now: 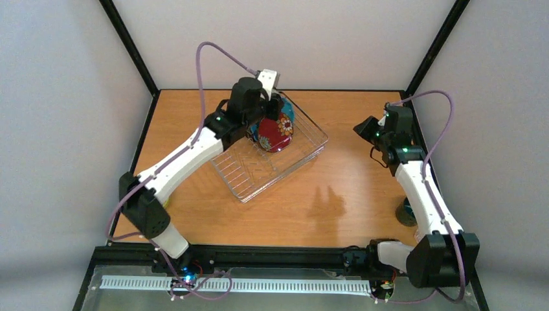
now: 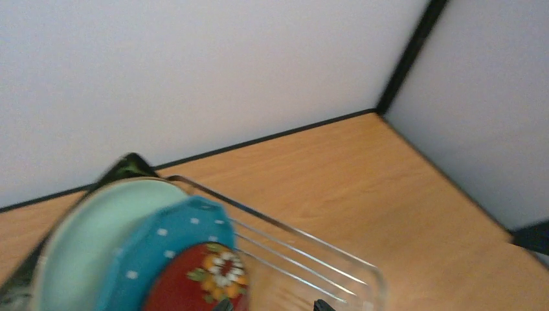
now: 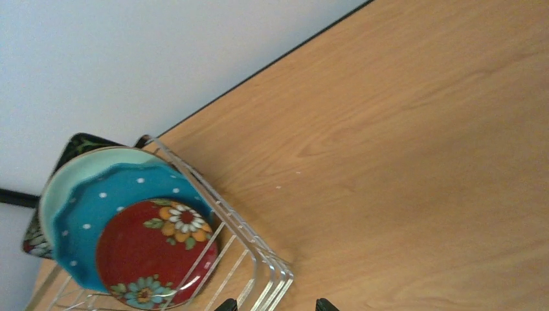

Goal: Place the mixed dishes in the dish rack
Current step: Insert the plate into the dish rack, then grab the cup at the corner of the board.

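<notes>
The wire dish rack stands mid-table. Four plates stand upright at its far end: the black square floral plate, the pale mint plate, the blue dotted plate and, in front, the small red floral plate. My left gripper hangs over the plates, open; in its wrist view its fingertips flank empty space beside the red plate. My right gripper is open and empty, raised right of the rack. The dark green mug stands at the right, partly behind my right arm. The cup and bowls are hidden.
The rack's clear rim corner lies just ahead of my right gripper. Its near half holds nothing. A yellow-green sliver peeks from behind my left arm. Walls and black posts enclose the table.
</notes>
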Robot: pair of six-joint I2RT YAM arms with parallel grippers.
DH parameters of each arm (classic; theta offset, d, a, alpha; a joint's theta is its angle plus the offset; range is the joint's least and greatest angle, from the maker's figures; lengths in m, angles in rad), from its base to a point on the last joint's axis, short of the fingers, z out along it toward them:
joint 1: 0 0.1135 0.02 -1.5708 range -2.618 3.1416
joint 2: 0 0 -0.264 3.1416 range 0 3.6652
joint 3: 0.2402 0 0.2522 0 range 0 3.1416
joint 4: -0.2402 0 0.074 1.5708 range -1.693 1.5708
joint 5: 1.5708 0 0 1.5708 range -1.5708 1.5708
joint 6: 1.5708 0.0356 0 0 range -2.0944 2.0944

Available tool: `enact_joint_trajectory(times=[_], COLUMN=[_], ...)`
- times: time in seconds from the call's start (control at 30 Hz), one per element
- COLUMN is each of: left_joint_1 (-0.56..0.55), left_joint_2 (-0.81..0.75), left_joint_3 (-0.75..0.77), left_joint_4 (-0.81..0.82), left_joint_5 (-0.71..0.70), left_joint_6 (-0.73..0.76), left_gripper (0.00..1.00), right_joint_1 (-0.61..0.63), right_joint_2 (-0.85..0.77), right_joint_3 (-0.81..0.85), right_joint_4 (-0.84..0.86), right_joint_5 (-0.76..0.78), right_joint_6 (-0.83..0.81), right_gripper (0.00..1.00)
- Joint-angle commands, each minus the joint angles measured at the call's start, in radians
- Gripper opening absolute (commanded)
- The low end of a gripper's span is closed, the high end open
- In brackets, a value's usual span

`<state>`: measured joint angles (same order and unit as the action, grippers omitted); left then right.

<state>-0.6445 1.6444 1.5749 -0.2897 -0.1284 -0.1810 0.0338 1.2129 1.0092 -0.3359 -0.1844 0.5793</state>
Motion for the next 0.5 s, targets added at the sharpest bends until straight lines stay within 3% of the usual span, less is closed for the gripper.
enact_joint_trajectory(times=[0.0,0.23,0.47], left_joint_1=[-0.087,-0.248,-0.354], left_joint_2=[-0.089,-0.179,-0.290], left_joint_3=[-0.070,-0.180,-0.297], left_joint_4=[-0.074,-0.071,-0.067], left_joint_5=[0.043,0.079,0.116], left_joint_6=[-0.173,-0.270,-0.349], left_gripper=[0.69,0.69,0.69], right_joint_1=[0.007,0.008,0.008], right_joint_2=[-0.107,-0.235,-0.375], right_joint_3=[-0.001,-0.014,-0.026], right_joint_4=[-0.179,-0.454,-0.743], right_joint_5=[0.193,0.474,0.580], right_joint_6=[-0.024,0.113,0.309], right_gripper=[0.69,0.69,0.70])
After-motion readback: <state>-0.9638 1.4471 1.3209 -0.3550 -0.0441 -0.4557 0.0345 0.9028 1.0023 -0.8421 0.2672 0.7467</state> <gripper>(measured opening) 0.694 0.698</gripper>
